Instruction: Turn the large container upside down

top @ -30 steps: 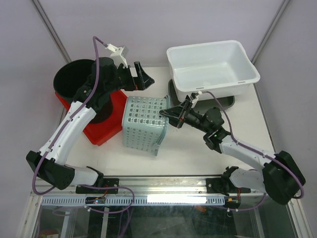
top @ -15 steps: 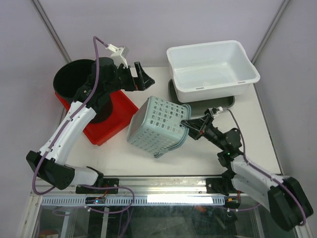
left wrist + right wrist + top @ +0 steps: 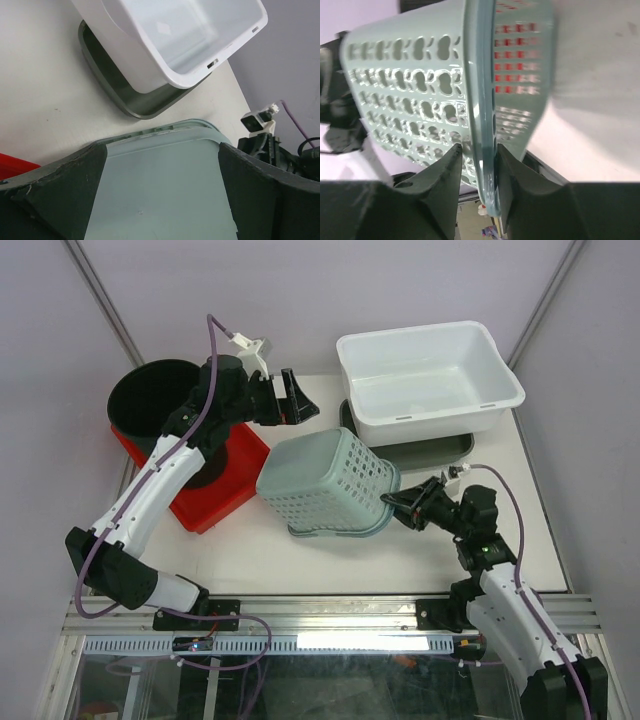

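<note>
The white table (image 3: 400,560) stands inside lavender walls. Over the last second the right gripper (image 3: 400,508) has swung toward the near right while closed on the rim of the basket (image 3: 325,485), rolling it from lying on its side to mouth-down and tilted at table centre, base facing up and left. The right wrist view shows the rim pinched between the fingers (image 3: 445,175). The left gripper (image 3: 282,405) hangs fully open above the base, not touching it. The inversion appears nearly complete; lowering the rim flat and releasing remain.
</note>
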Robot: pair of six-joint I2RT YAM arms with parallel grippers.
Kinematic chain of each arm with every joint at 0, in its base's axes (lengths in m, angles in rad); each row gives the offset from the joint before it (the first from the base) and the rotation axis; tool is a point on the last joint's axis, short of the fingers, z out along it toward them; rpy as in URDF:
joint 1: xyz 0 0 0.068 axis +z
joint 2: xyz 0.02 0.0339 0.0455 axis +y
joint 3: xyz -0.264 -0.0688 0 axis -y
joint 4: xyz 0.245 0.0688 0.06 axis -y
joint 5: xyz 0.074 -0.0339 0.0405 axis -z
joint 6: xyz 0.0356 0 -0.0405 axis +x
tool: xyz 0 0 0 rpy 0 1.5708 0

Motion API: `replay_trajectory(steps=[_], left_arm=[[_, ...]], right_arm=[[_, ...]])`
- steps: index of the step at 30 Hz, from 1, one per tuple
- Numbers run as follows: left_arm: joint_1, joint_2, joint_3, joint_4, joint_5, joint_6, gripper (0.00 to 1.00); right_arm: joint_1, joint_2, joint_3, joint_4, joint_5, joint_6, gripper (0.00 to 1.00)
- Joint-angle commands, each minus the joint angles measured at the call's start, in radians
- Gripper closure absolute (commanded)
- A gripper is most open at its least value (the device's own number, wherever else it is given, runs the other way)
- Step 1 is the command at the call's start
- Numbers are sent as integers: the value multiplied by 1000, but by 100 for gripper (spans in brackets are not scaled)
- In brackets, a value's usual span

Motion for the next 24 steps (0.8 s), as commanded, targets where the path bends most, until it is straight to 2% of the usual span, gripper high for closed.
replay_trajectory(steps=[1,5,11,19,21,24], left_arm=[[4,-8,6,30,34,-9,1],[4,3,0,32,41,-9,1],[4,3,-4,34,48,-6,1],[4,31,-12,25,38,19,1],[4,27,-9,7,21,36,1],[3,29,-10,-6,17,40,1]], right_arm=[[-25,7,44,-253,-63,-188,63],[-47,25,86,-349,-43,-264,58],[-59,47,161,-528,37,-386,43],[-61,74,229,-693,176,-519,39],[-62,90,254,-750,239,-573,33],[-62,112,299,-830,329,-620,31]])
